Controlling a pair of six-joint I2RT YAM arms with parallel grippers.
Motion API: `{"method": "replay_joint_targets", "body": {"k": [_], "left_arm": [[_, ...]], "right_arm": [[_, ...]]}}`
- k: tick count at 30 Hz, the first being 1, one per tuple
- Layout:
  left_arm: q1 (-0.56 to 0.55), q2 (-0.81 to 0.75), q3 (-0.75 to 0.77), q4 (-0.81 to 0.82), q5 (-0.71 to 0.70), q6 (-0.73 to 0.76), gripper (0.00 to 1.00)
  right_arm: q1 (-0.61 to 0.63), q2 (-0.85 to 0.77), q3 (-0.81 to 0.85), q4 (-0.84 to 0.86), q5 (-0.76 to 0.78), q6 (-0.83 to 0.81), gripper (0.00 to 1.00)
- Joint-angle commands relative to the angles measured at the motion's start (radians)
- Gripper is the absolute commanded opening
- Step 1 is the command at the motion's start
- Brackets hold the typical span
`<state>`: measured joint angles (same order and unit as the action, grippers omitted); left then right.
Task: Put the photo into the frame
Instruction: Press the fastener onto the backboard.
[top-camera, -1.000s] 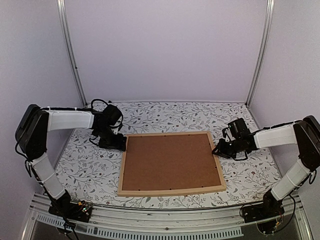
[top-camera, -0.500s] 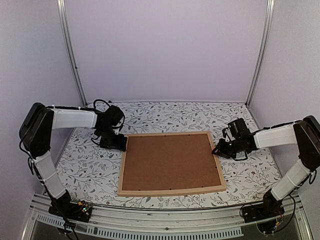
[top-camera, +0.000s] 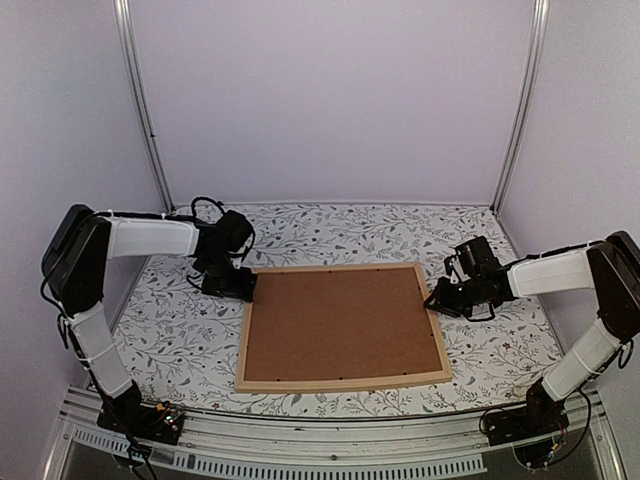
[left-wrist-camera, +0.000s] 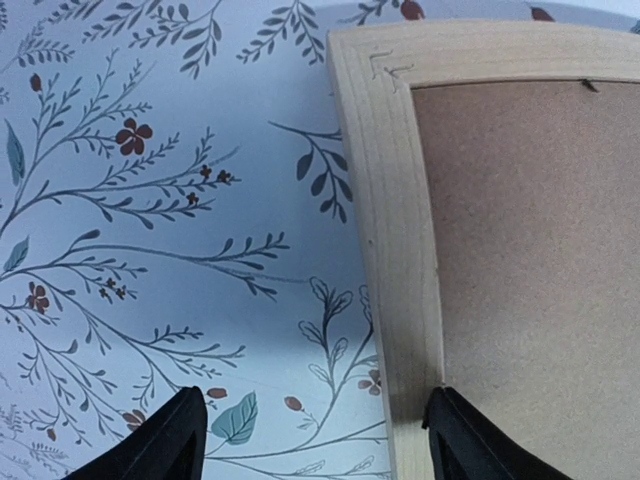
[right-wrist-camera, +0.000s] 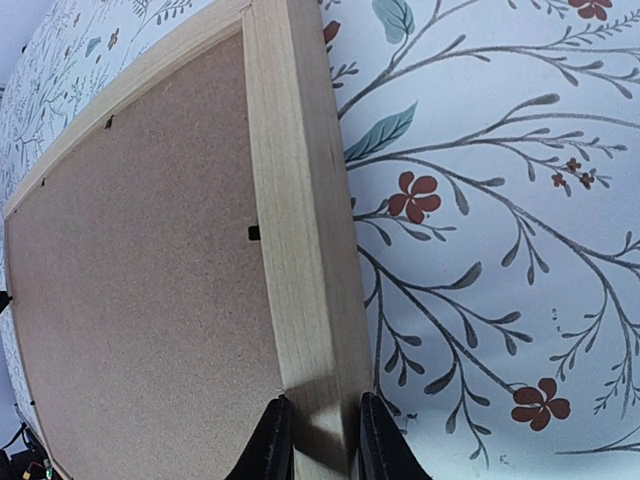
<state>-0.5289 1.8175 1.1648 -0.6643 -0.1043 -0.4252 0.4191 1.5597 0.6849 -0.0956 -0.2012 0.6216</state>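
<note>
The frame lies face down mid-table, w/ the brown backing board seated inside its wood bars. The photo isn't visible anywhere; prob. under the board, but can't tell. Right gripper is narrow, fingers pinching the frame's right bar approx. halfway along. Left gripper is wide, astride the left bar near the far-left corner, one finger over the floral tablecloth, the other over the board's edge, gripping nothing. Step looks like the closing stage, i.e. handling the loaded frame. Next move prob. calls for the left jaws to close on their bar so both arms can lift & turn the frame together, kept level.
</note>
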Motion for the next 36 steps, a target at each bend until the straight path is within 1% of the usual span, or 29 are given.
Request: {"method": "replay_joint_targets", "body": {"k": [1, 8, 13, 17, 21, 26, 30, 36], "left_arm": [[-0.076, 0.073, 0.003, 0.005, 0.032, -0.03, 0.79], [-0.138, 0.136, 0.008, 0.034, 0.05, -0.066, 0.79], [-0.165, 0.178, 0.001, 0.067, 0.06, -0.086, 0.78], [-0.174, 0.188, 0.008, 0.061, 0.044, -0.089, 0.78], [-0.174, 0.126, 0.024, 0.035, -0.003, -0.085, 0.79], [-0.172, -0.002, 0.023, -0.011, -0.038, -0.082, 0.79], [-0.171, -0.105, -0.032, -0.052, -0.034, -0.086, 0.8], [-0.172, -0.271, -0.175, -0.1, -0.019, -0.133, 0.8]], "right_arm": [[0.03, 0.02, -0.02, -0.063, -0.039, 0.054, 0.06], [0.048, 0.038, -0.022, -0.048, -0.039, 0.067, 0.06], [0.057, 0.049, -0.023, -0.043, -0.04, 0.071, 0.05], [0.058, 0.051, -0.022, -0.044, -0.037, 0.071, 0.05], [0.059, 0.051, -0.021, -0.05, -0.034, 0.066, 0.06], [0.059, 0.053, -0.012, -0.066, -0.024, 0.058, 0.05], [0.058, 0.05, -0.002, -0.079, -0.016, 0.05, 0.05], [0.058, 0.054, 0.001, -0.083, -0.012, 0.043, 0.06]]}}
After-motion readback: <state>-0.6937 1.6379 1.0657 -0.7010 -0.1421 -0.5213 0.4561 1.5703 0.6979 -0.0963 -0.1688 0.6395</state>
